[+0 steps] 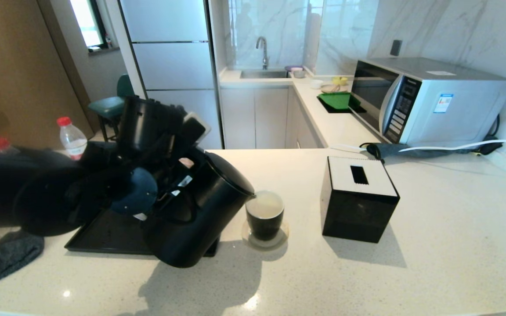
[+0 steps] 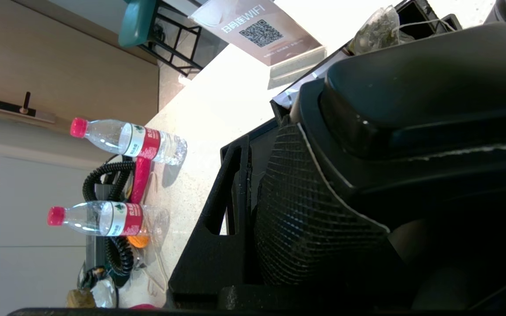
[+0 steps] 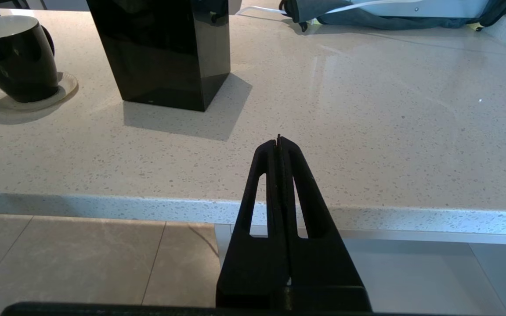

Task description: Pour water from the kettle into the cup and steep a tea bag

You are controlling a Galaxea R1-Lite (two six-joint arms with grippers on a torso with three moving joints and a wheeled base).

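A tall black kettle (image 1: 196,215) hangs tilted over the table (image 1: 367,272), its small spout poised just above the rim of the black cup (image 1: 265,217), which stands on a pale coaster (image 1: 265,239) near the middle of the table, a little toward the left edge. No water can be seen high in the cup's white interior.

The risk from here looks plain: with the spout close to the brim, too sharp a tilt could send water over the rim, across the coaster and toward the black box (image 1: 358,199) beside it. A shift of the spout off the rim line would splash the table instead, and a slip of the heavy kettle in its grip could knock the cup over.

The left end effector (image 1: 178,175) is clamped on the kettle's handle, its jaws partly closed around it; the wrist view shows the textured pad (image 2: 305,210) pressed against the black body. The tea bag (image 2: 378,30) lies in the black tray (image 1: 103,237) toward the left edge, still out of the cup. The right end effector (image 3: 279,140) is parked off the near edge, jaws pressed together, holding nothing.
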